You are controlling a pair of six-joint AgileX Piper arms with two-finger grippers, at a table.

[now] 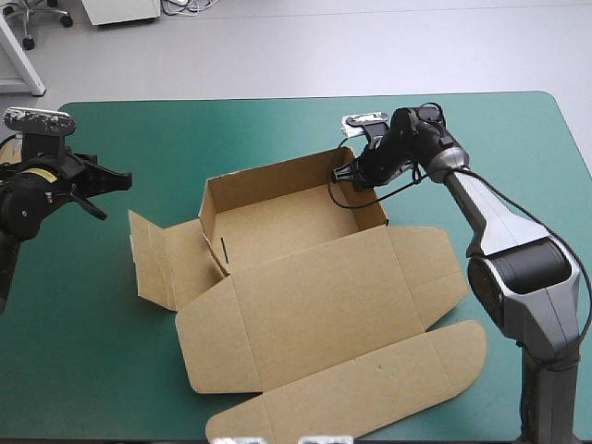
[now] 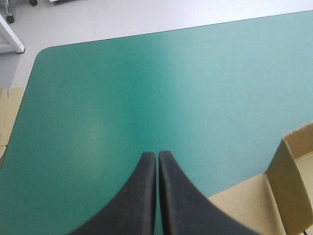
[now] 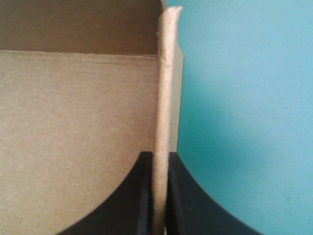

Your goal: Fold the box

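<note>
Nearest us lies the box (image 1: 324,296), lid flat; our right gripper (image 3: 159,159) pinches its right wall, our left gripper (image 2: 157,155) is pressed together.

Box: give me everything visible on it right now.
The box is brown board, half formed: far, left and right walls are raised around a bare floor. The lid lies flat toward the table's near edge, and side flaps lie flat at its left. It rests mid-table on the teal-green cover. The right gripper is shut on the top edge of the right wall.
</note>
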